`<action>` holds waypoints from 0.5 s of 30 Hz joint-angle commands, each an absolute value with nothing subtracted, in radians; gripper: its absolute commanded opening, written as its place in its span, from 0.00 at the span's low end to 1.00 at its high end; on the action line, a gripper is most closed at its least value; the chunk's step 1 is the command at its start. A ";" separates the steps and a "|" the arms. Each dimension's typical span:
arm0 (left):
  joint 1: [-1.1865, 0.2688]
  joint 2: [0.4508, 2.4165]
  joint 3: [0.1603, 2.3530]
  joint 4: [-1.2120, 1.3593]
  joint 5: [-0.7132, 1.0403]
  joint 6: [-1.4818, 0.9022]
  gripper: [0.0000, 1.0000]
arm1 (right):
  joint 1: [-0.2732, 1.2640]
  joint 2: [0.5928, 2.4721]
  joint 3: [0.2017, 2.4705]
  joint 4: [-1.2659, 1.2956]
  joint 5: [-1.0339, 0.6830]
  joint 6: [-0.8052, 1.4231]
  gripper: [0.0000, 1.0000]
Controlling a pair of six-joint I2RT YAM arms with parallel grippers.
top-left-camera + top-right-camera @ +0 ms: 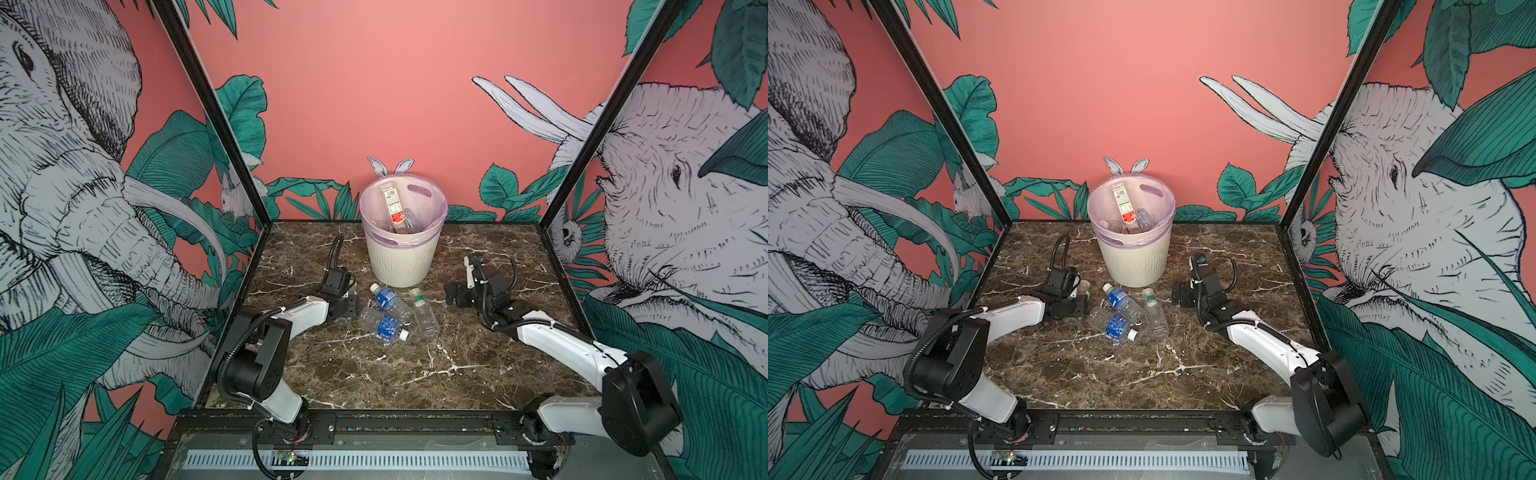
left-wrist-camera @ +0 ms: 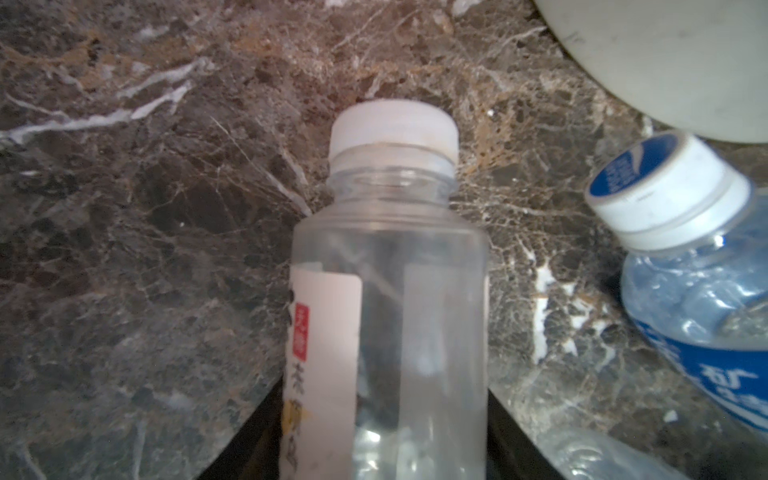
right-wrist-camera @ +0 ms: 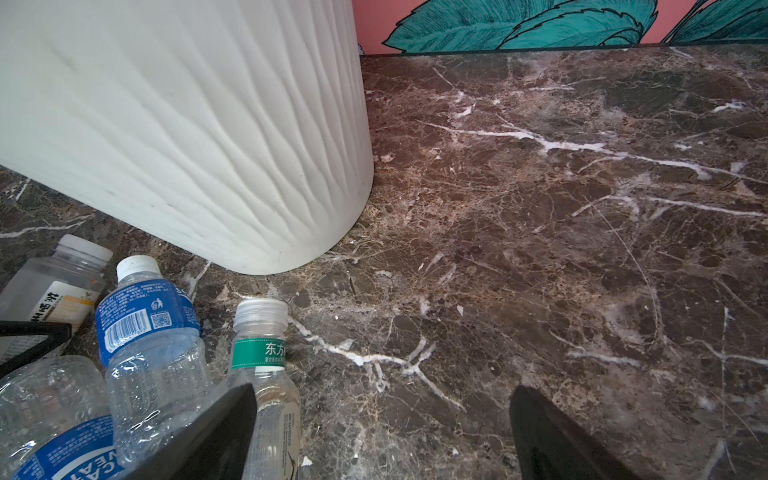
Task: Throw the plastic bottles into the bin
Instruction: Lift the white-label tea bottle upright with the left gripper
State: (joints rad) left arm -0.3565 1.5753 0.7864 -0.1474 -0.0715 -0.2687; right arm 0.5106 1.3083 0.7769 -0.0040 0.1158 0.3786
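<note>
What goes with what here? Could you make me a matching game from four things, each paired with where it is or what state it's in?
1 red-labelled bottle
2 green-banded bottle
3 cream-labelled bottle
4 right gripper

a open, holding nothing
b inside the bin
c between the jaws of the left gripper
d lying on the table before the bin

Pairs: 1-b, 2-d, 3-c, 4-a

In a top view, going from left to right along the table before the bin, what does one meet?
Left gripper on a white-capped bottle → blue-label bottle, cap toward the bin → green-banded bottle → right gripper. The other blue-label bottle overlaps it, so I omit it.
</note>
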 commanded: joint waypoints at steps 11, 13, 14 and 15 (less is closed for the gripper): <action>-0.351 1.316 0.639 -0.013 -0.067 -0.256 0.47 | 0.507 1.319 0.785 0.040 0.102 0.387 0.96; -0.351 1.269 0.598 0.037 -0.042 -0.247 0.47 | 0.507 1.321 0.785 0.041 0.099 0.388 0.96; -0.354 1.242 0.576 0.061 -0.034 -0.247 0.47 | 0.506 1.322 0.785 0.042 0.096 0.388 0.96; -0.355 1.220 0.561 0.075 -0.030 -0.248 0.47 | 0.506 1.323 0.785 0.041 0.093 0.388 0.96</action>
State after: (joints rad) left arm -0.3565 1.2835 0.6041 -0.0093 -0.0570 -0.2607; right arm 0.5102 1.3159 0.7769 0.0006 0.1066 0.3786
